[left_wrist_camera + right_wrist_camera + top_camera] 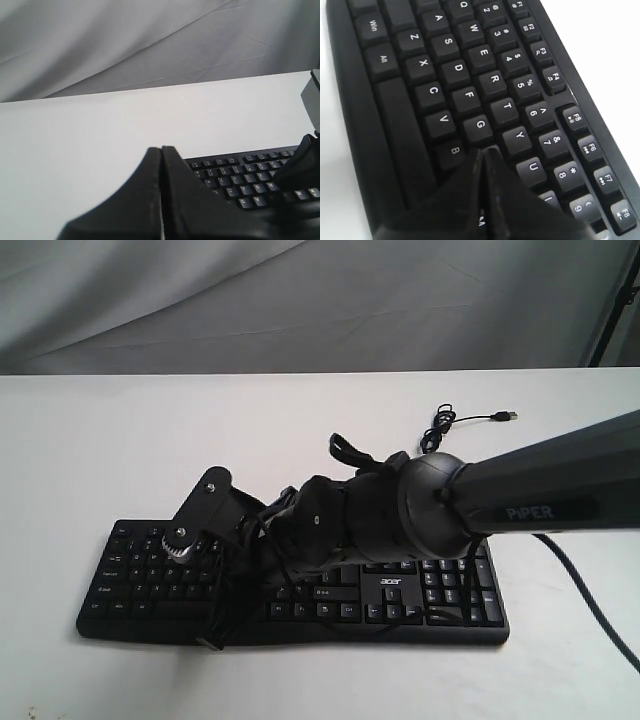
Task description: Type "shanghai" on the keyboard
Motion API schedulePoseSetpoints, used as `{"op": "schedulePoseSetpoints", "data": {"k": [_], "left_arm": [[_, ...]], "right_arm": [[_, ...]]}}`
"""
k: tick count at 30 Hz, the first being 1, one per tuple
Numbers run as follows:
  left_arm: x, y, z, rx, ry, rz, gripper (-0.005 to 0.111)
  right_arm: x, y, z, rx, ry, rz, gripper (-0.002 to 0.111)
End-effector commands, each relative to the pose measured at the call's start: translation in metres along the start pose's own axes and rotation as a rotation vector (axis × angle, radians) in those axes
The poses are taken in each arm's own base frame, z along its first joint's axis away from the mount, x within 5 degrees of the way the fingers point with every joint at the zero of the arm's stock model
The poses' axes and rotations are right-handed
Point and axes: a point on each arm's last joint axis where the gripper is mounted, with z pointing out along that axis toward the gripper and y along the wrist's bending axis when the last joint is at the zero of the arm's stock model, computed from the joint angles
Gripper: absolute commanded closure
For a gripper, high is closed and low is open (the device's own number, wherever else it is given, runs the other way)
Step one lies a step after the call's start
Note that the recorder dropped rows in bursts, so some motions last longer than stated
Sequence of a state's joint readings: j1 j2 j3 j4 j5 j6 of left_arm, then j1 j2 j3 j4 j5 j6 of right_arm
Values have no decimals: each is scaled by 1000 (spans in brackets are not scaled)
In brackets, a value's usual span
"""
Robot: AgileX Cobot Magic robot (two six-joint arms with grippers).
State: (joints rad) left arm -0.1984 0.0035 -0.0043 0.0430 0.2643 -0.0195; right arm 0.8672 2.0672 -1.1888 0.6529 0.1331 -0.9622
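The black acer keyboard (pixel 440 602) lies across the near middle of the white table. My right arm (pixel 520 490) reaches in from the right, low over the letter keys. In the exterior view its fingertips are lost among the black wrist parts. In the right wrist view the right gripper (pixel 482 152) is shut and empty. Its tip covers the H key of the keyboard (pixel 455 70), between G, B, Y and U; whether it presses I cannot tell. The left gripper (pixel 161 149) is shut on nothing, held well above the table, out of the exterior view.
The keyboard's thin USB cable (pixel 470 420) curls on the table behind it, its plug lying loose. A thicker black cable (pixel 590 590) from the right arm trails off at the right. A grey cloth hangs behind the table, and a black stand (pixel 615 300) is at the far right.
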Motion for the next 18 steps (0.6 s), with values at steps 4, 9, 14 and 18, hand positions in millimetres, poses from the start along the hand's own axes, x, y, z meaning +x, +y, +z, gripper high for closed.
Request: {"op": "schedulePoseSetpoints", "data": {"k": [4, 9, 14, 18], "left_arm": [[1, 0, 0, 4, -4, -1, 107], [1, 0, 0, 4, -4, -1, 107], [1, 0, 0, 4, -4, -1, 107], [1, 0, 0, 4, -4, -1, 107]], "right_arm": [[1, 2, 0, -5, 3, -1, 108], [1, 2, 0, -13, 8, -1, 108], [1, 4, 0, -17, 11, -3, 108], [2, 5, 0, -29, 20, -2, 108]]}}
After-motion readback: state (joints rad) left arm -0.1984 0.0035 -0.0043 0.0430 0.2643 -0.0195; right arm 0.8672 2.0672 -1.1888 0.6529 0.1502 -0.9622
